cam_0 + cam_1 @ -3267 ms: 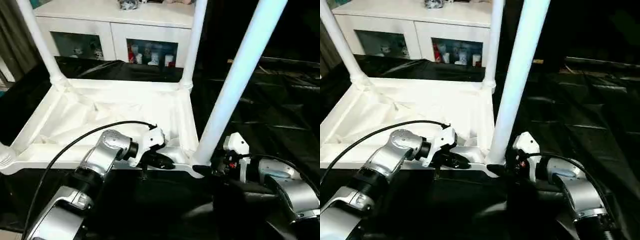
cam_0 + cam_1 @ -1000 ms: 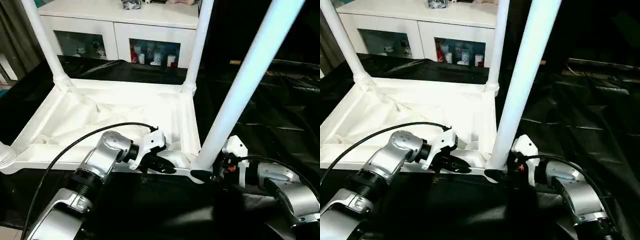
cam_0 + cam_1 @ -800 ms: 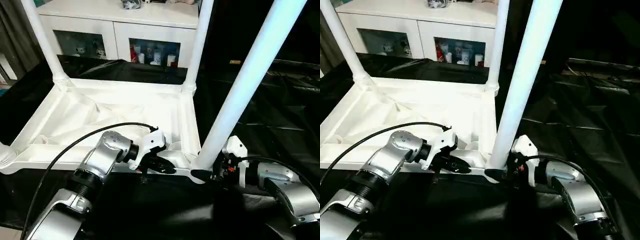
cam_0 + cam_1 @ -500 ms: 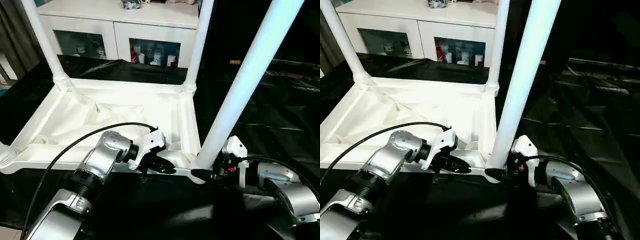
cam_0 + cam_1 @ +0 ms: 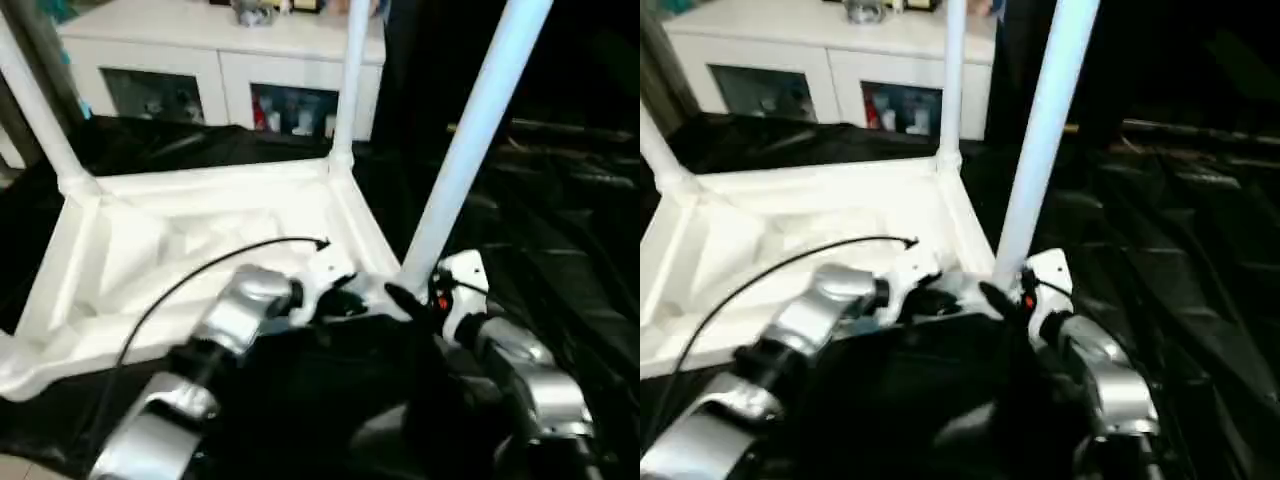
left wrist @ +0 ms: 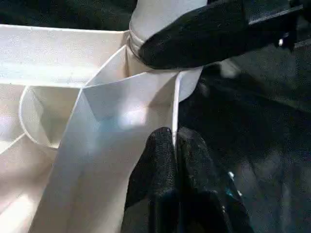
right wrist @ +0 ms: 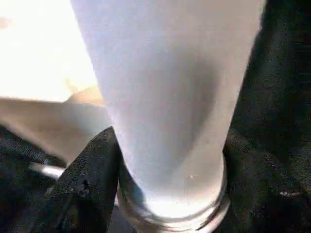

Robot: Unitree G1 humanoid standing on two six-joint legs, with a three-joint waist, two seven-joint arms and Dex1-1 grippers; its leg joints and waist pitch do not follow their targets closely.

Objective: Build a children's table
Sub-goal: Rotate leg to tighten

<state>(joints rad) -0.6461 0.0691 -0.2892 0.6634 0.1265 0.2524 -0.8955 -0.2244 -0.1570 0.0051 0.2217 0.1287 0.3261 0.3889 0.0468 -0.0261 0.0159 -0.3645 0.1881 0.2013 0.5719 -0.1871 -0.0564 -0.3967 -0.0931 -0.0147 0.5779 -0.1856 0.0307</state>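
Table [image 5: 180,240] sits upside down mid-frame on the black cloth, legs sticking up. Right gripper [image 7: 165,194] has its jaws hugging the base of the near-right leg [image 5: 470,140] at its socket, left gripper [image 6: 175,160] pinched tight on the rim wall beside it. My worry: if that leg isn't fully seated, it'll lean and pop out once released.

The upturned children's table [image 5: 150,250] lies on black cloth [image 5: 560,250], three legs [image 5: 470,140] rising.
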